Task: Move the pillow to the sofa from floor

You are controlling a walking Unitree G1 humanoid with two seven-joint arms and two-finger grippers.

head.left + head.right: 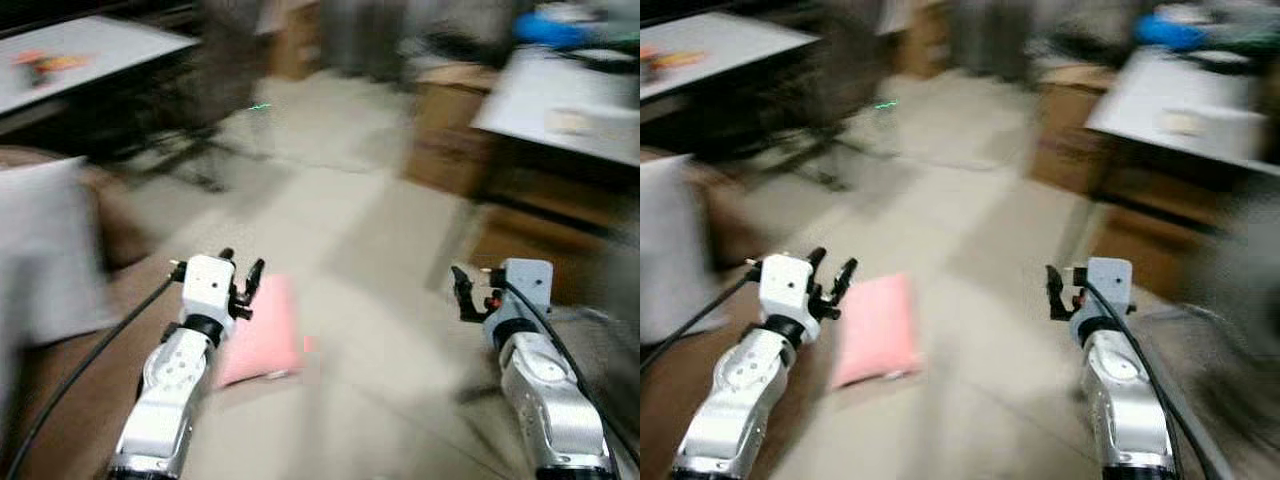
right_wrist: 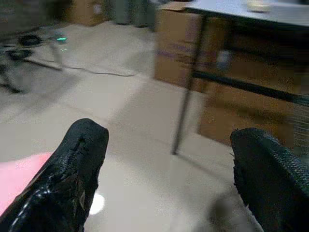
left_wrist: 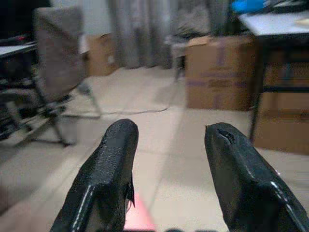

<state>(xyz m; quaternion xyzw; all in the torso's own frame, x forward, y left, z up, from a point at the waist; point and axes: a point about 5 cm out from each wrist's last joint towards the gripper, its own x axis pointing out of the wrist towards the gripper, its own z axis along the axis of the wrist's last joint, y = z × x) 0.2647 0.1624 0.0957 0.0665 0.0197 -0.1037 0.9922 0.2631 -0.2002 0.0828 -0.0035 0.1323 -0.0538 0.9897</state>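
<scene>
Pink pillow (image 1: 262,330) on floor (image 1: 370,300); both claws, left (image 1: 241,272) and right (image 1: 468,290), spread apart, no legible writing.

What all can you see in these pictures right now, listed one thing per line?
Pillow: one, pink, lying on the pale tile floor beside the left tool, not held.
Sofa: one, brown, at the robot's left, with a grey cushion on it.
Cardboard boxes: several, brown, under and beside the right-hand table.
Tables: two, light-topped, one far left, one at right.
Office chair: one, grey, blurred, near the left table.
Cable: one, dark, across the floor.
Left tool: one, black fingers, open, empty.
Right tool: one, black fingers, open, empty.
</scene>
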